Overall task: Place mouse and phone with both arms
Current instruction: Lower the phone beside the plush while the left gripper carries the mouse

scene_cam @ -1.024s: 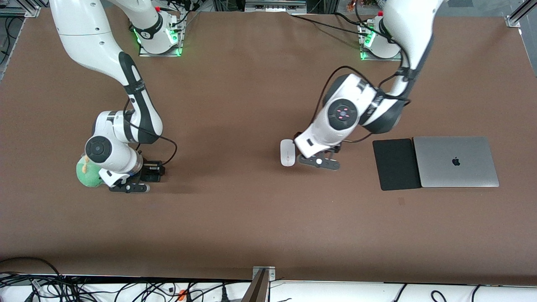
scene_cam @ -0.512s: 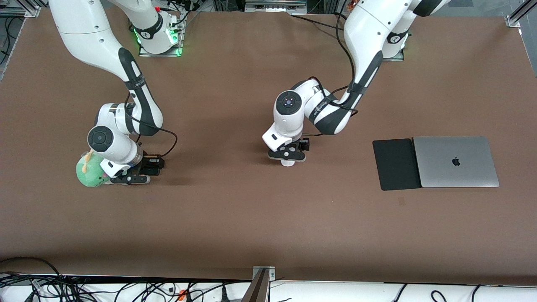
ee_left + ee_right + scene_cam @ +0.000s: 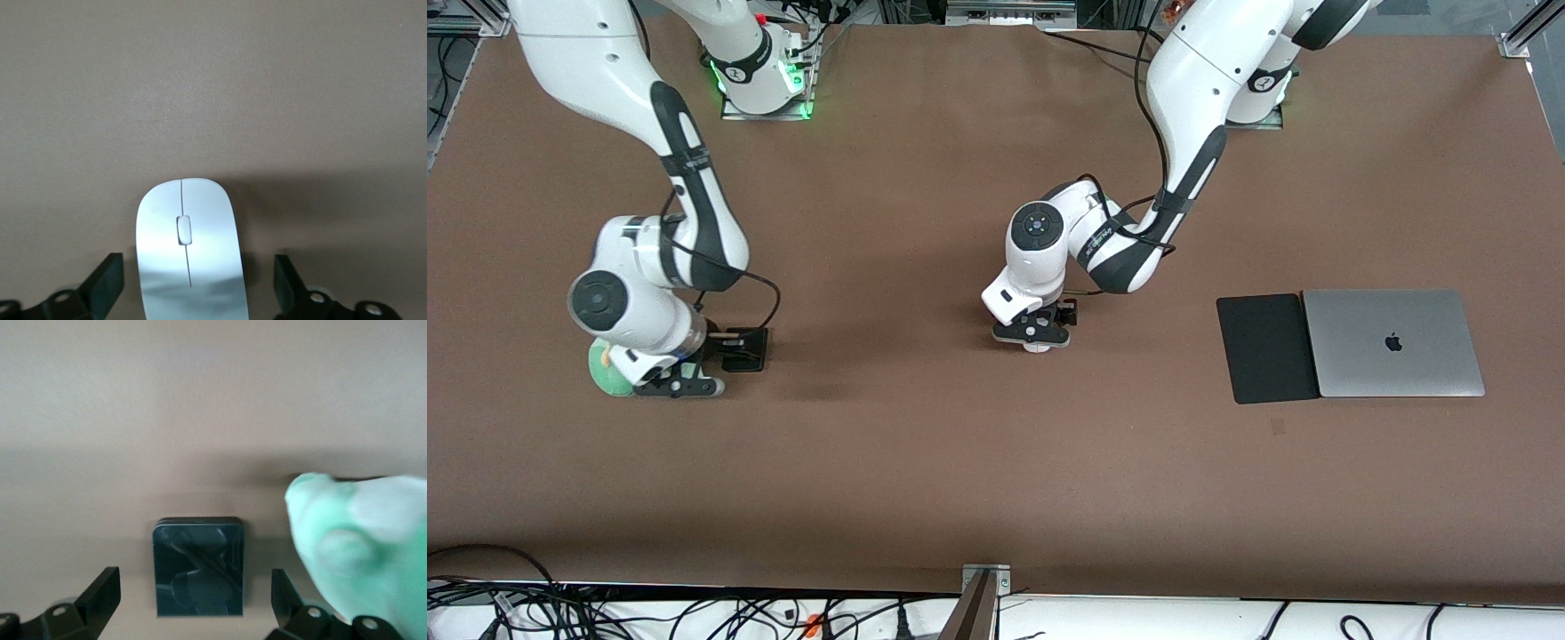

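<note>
Brown desk (image 3: 925, 462): the mouse (image 3: 190, 250) was seen lying lengthwise between the spread fingers of the left pincer (image 3: 197, 293), ungripped, while the phone (image 3: 198, 565) lay flat below the parted right pincer (image 3: 193, 613).

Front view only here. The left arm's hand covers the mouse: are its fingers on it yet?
Observer: No. In the left wrist view the left gripper is open, and bare table shows between each finger and the mouse.
Reviewer: And the right one, at the phone?
Observer: The right gripper is open too. The phone lies flat below its fingers, touching neither.
Reviewer: How close is the green plush toy?
Observer: The green plush toy sits right beside one finger, apart from the phone. I cannot tell whether it touches that finger.
</note>
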Available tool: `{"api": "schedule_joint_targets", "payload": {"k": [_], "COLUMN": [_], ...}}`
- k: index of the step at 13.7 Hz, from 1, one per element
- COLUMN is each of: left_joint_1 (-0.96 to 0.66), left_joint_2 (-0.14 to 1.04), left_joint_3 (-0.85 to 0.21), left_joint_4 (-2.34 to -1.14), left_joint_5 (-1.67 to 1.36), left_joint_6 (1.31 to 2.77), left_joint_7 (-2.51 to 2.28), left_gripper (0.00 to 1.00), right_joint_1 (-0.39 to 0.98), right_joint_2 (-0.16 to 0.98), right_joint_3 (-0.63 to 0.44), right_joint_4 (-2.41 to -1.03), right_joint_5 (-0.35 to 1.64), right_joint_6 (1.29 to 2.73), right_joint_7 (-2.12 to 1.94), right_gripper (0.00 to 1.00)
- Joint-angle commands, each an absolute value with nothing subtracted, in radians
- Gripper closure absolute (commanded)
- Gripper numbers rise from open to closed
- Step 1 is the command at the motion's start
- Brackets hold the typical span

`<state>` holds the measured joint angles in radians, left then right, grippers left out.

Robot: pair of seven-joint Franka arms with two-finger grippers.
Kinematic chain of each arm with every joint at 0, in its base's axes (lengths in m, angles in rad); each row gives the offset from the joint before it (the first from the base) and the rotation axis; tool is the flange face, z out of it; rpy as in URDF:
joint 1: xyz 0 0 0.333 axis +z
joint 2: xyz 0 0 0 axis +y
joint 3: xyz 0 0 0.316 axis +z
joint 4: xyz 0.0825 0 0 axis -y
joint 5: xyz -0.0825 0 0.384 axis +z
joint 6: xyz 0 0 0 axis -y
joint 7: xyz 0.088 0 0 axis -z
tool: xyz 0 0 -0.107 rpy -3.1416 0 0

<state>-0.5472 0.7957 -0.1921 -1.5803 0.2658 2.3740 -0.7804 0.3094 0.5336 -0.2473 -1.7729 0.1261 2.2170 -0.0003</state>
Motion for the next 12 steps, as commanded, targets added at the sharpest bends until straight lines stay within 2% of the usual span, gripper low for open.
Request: {"api": "schedule_joint_targets", "payload": {"k": [1,3,5,9,12], "left_joint_1": [-0.557,-0.555,-0.531,-0.45,-0.271], "left_joint_2": [0.796,0.79,0.747,0.629,0.575], "left_joint_3": [-0.186,-0.186,-0.189,-0.179,-0.184], "left_joint_4": [-1.571,-1.572,-1.563,-1.539,-1.539], "left_joint_5": [0.291,0.29,0.29,0.29,0.276], "left_joint_6": [2.378,2.367,2.302,1.996,1.872], "left_joint_7": [-0.781,-0.779,-0.778,-0.686,-0.411], "left_gripper": [0.69,0.89,0.95,0.92,0.88], "right_joint_1": [0.258,0.253,0.245,0.242,0.244], "right_joint_2": [0.528,0.519,0.477,0.353,0.255], "right_joint_3": [-0.239,-0.247,-0.253,-0.299,-0.308], "right_joint_4": [-1.587,-1.513,-1.456,-1.453,-1.465], "right_joint_5": [0.143,0.143,0.141,0.14,0.112], "right_joint_6": [2.009,1.91,1.792,1.652,1.594], "right_joint_7": [-0.026,-0.026,-0.026,-0.026,-0.009], "right_gripper": [0.0,0.0,0.0,0.0,0.0]}}
